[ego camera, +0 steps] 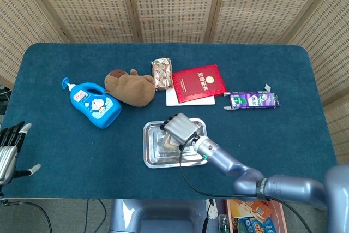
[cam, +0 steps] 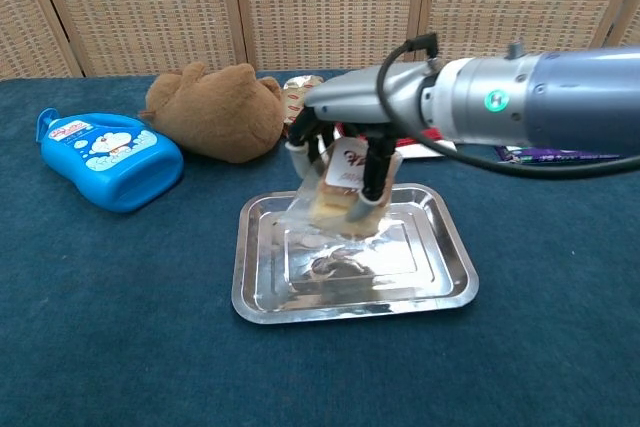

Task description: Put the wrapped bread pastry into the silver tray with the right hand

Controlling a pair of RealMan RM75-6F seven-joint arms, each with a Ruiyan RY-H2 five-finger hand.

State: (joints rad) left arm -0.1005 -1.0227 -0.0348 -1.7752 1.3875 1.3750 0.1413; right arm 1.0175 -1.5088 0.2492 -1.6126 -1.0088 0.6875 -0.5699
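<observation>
My right hand (cam: 345, 162) (ego camera: 180, 128) hangs over the silver tray (cam: 445, 277) (ego camera: 152, 159) and grips the wrapped bread pastry (cam: 335, 197) from above. The pastry, a pale bun in clear plastic with a white label, hangs just above the tray floor over its middle. In the head view the hand covers most of the pastry (ego camera: 169, 142). My left hand (ego camera: 10, 151) sits at the near left table edge with its fingers spread and nothing in it.
Behind the tray lie a blue lotion bottle (cam: 108, 157), a brown plush toy (cam: 215, 112), a foil-wrapped snack (cam: 305, 107), a red booklet (ego camera: 199, 83) on white paper, and a purple packet (ego camera: 253, 100) at the right.
</observation>
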